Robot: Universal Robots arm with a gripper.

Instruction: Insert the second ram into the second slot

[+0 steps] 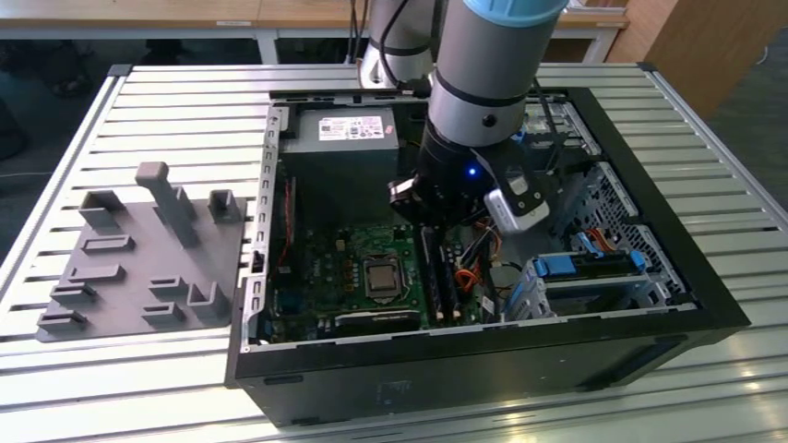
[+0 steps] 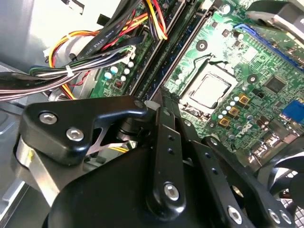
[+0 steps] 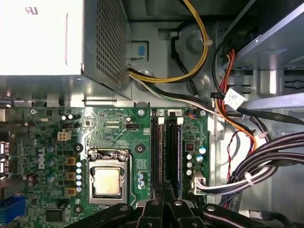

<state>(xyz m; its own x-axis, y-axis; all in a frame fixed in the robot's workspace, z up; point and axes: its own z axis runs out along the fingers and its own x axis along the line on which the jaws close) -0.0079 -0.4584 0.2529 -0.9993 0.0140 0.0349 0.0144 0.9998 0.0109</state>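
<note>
Gripper (image 3: 164,202) down inside the open PC case (image 1: 689,277), right over the RAM slots (image 3: 166,152) at about 3 o'clock of the CPU socket (image 3: 107,180). Fingers look closed together; they grasp nothing. Second ram (image 3: 173,156): thin, long dark stick, standing on edge in the slot row beside another stick, just under the fingertips.

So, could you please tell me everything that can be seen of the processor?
The processor is a square chip with a flat, dull silver metal lid. It lies flat in its socket, held around the edges by a grey metal frame. It sits on the green motherboard, beside the long dark memory slots but apart from them. Nothing covers or touches its top.
</note>
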